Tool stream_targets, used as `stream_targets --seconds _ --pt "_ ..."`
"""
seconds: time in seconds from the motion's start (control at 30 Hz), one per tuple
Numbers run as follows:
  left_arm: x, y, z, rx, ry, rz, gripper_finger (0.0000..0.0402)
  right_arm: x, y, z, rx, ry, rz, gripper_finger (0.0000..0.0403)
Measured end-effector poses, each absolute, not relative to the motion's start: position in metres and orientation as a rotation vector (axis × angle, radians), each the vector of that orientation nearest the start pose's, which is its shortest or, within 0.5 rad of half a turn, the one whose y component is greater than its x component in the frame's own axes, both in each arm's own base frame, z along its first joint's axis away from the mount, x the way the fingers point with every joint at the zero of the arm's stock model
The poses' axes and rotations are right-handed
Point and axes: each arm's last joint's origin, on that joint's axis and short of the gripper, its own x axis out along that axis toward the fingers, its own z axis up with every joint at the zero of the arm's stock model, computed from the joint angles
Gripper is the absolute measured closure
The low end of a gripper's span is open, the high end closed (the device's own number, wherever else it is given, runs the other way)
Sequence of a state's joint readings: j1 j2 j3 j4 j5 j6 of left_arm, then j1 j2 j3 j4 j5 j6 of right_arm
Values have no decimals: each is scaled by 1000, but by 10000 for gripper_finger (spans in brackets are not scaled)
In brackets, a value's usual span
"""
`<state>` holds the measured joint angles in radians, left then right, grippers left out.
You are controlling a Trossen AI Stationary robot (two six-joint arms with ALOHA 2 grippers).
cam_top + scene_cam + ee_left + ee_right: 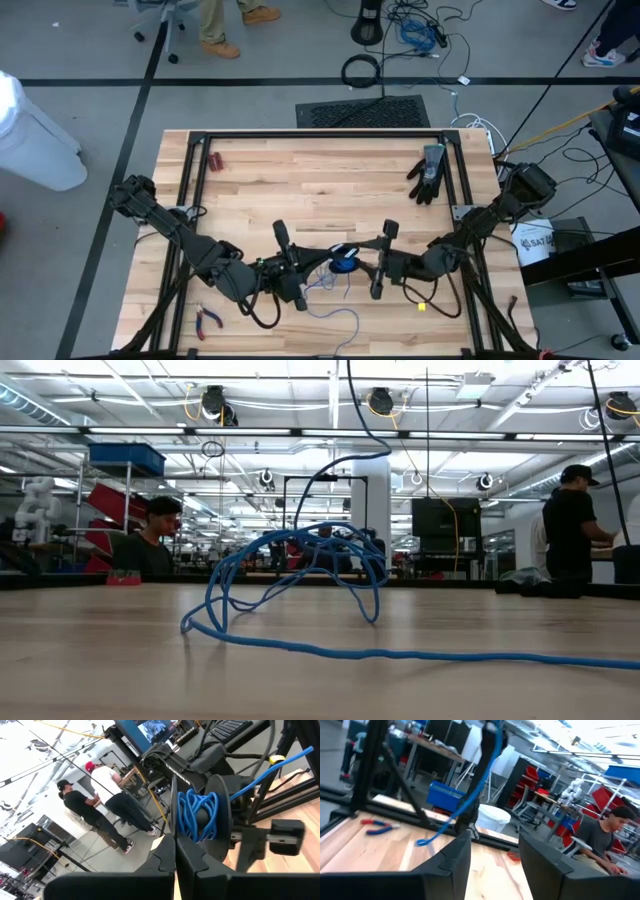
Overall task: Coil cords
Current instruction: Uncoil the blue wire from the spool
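So far we judge the job about half done: part of the blue cord (343, 263) is bunched between our grippers near the bench's front edge, its tail loose; left gripper (300, 298) pressed together, right gripper (492, 847) spread, holding nothing.
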<state>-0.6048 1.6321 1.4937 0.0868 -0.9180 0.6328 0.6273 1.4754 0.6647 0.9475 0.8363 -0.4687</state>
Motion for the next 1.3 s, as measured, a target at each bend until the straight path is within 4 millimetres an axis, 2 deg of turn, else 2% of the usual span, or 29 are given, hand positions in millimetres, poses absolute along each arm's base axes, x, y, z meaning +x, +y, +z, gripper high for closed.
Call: stream_targets --seconds 0.27,0.43,0.67,0.87,1.07,1.3 --pt "319 -193 388 662 135 291 401 251 155 238 -392 -19 -214 248" --pt "319 -193 388 661 134 292 401 253 155 238 -376 -43 -127 250" --pt "319 -193 388 660 134 292 401 259 146 240 -251 -68 -134 256" --pt "319 -193 388 659 134 293 401 260 147 245 -186 -133 -24 257" --pt "319 -193 388 655 133 293 401 260 145 247 -163 -156 -29 257" --pt "319 -193 388 645 133 294 401 279 151 245 -155 -137 -54 257"
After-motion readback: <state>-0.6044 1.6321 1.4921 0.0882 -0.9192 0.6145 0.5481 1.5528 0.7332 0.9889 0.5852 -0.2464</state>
